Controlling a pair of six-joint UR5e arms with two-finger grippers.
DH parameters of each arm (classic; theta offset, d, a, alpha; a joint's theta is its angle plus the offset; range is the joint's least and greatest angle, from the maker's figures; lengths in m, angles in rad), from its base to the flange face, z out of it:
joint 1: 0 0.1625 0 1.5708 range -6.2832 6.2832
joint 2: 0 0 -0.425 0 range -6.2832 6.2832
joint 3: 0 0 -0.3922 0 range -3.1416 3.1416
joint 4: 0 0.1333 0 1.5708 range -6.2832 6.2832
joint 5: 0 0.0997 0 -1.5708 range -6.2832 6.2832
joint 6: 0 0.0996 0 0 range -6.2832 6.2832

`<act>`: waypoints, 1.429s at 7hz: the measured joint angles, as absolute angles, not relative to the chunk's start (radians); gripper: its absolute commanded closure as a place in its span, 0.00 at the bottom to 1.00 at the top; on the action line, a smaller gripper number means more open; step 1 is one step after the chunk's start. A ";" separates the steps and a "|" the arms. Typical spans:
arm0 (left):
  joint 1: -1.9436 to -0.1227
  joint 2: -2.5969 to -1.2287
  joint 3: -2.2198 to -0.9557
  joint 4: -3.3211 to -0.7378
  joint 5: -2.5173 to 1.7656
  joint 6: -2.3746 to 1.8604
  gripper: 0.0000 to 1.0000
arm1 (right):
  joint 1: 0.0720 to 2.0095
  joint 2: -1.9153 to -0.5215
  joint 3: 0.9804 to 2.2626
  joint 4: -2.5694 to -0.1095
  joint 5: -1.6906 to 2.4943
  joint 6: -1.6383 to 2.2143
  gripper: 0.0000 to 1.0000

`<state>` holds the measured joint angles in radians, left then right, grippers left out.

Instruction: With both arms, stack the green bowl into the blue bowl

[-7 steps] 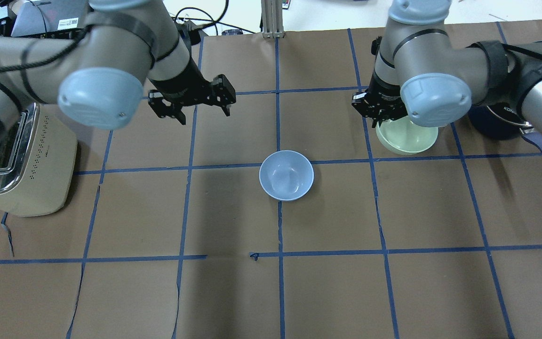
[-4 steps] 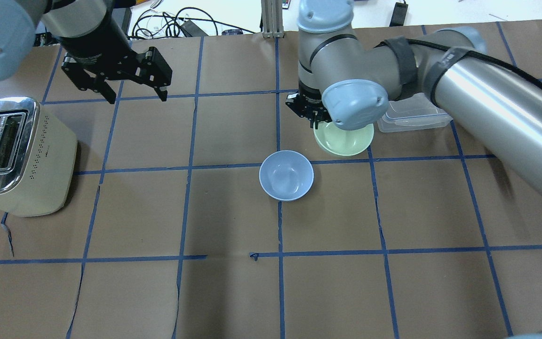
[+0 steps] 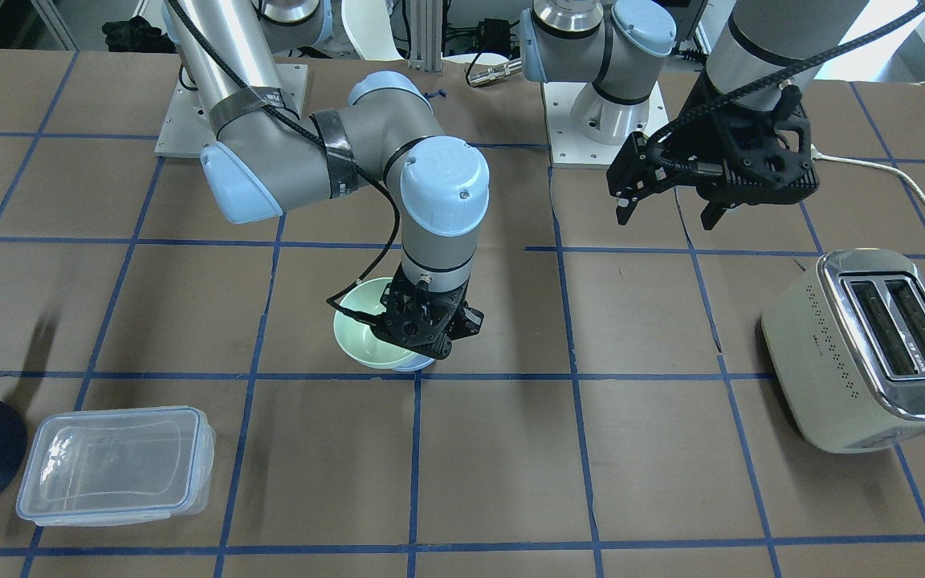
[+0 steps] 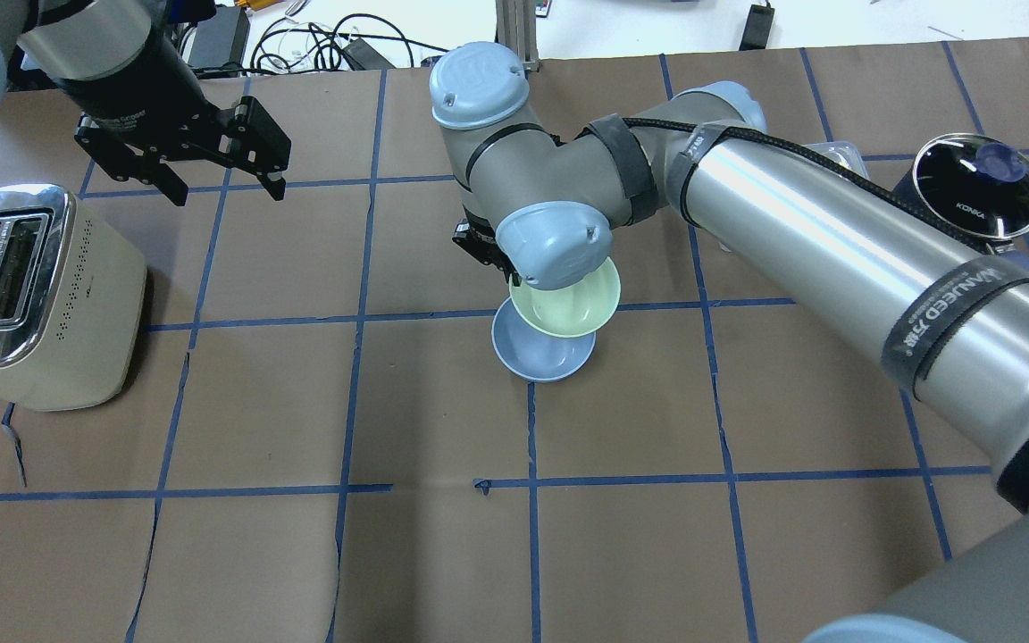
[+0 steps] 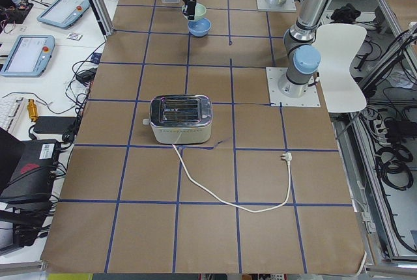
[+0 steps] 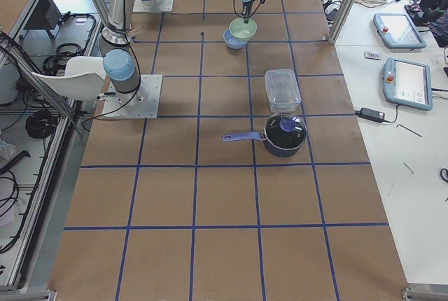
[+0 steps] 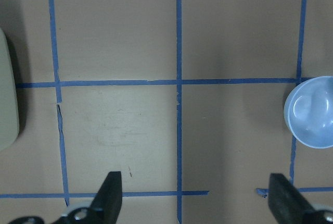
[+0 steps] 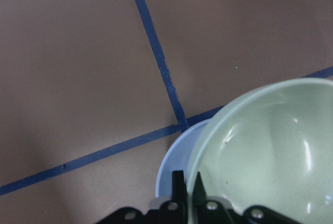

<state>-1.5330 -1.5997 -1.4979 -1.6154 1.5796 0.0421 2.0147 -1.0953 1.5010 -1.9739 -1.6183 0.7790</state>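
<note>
The pale green bowl (image 4: 573,304) hangs in my right gripper (image 3: 424,331), which is shut on its rim. The bowl sits a little above the pale blue bowl (image 4: 539,359), overlapping it but shifted toward the far right. In the right wrist view the green bowl (image 8: 270,151) covers most of the blue bowl (image 8: 173,168), and the fingers (image 8: 180,186) pinch the green rim. My left gripper (image 4: 227,186) is open and empty, high over the far left of the table. The left wrist view shows the blue bowl (image 7: 312,112) at its right edge.
A cream toaster (image 4: 32,295) stands at the left edge, its cord lying on the table. A dark navy pot (image 4: 979,183) with a lid and a clear plastic container (image 3: 117,461) sit at the far right. Blue tape lines grid the brown table.
My right arm has carried the green bowl leftward from the right side to over the blue bowl. My left arm has drawn back to the left, away from the middle.
</note>
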 measured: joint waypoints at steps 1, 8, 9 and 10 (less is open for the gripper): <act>-1.533 -1.602 -1.503 -1.576 1.581 0.038 0.00 | 2.024 -1.091 1.501 -1.965 -1.615 0.792 1.00; -1.540 -1.588 -1.553 -1.472 1.583 0.030 0.00 | 2.007 -1.097 1.466 -1.913 -1.608 0.799 0.00; -1.540 -1.588 -1.553 -1.473 1.586 0.029 0.00 | 1.970 -1.106 1.438 -1.891 -1.607 0.776 0.00; -1.540 -1.589 -1.551 -1.475 1.588 0.016 0.00 | 1.919 -1.125 1.423 -1.867 -1.603 0.716 0.00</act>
<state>-1.5401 -1.5892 -1.5512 -1.4755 1.5877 0.0160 1.9192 -1.1248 1.4230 -1.8667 -1.6030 0.7159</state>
